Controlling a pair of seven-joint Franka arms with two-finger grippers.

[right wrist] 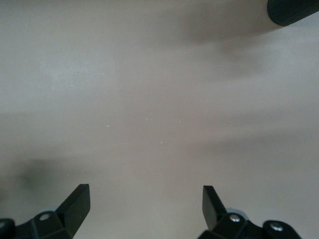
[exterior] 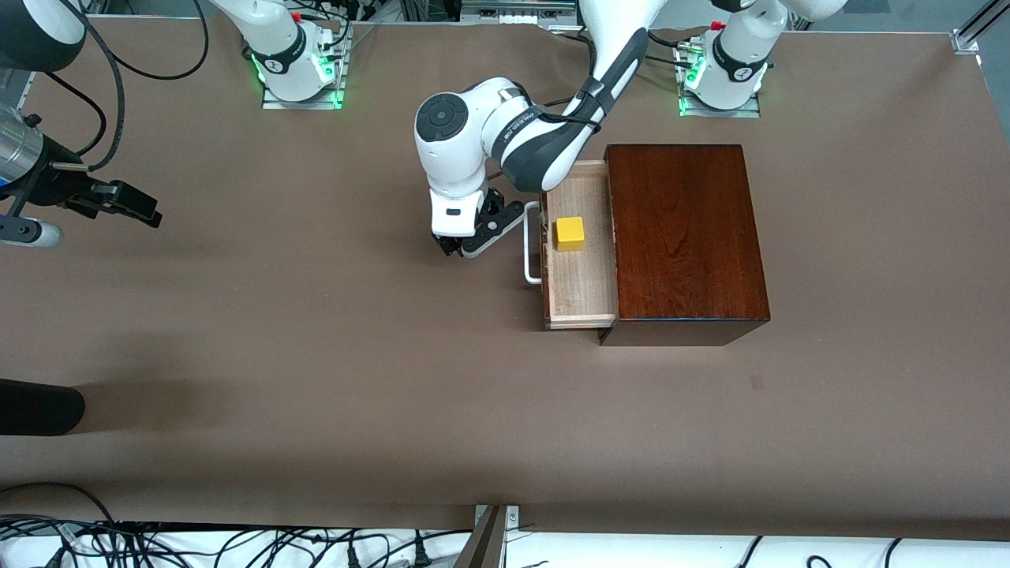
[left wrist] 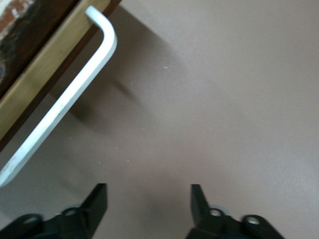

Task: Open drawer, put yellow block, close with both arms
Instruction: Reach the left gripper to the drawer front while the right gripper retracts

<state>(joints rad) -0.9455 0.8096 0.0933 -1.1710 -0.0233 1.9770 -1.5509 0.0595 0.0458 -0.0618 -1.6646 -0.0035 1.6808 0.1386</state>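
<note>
The left gripper (exterior: 458,246) hangs well above bare table (exterior: 316,355) just in front of the drawer (exterior: 580,260), on the side of the white loop handle (exterior: 530,241) away from the box (exterior: 682,241). Its fingers (left wrist: 97,201) stand apart with only the brown table surface between them, so it holds nothing; in the left wrist view the handle runs slanting past one fingertip, near it but not touching. The drawer is pulled out of the dark mahogany box toward the right arm's end of the table, its pale wooden tray open to view. The yellow block (exterior: 570,233) sits inside that tray, close to the drawer's front panel and so just across the handle from the left gripper, resting flat on the tray floor and apart from the tray's side walls. The right gripper (exterior: 126,203) waits well away from all this, over the table at the right arm's end, far from the drawer and the block. Its fingers (right wrist: 77,204) are spread wide and empty, with plain table below them, and a dark rounded object (right wrist: 294,11) shows at the edge of the right wrist view.
</note>
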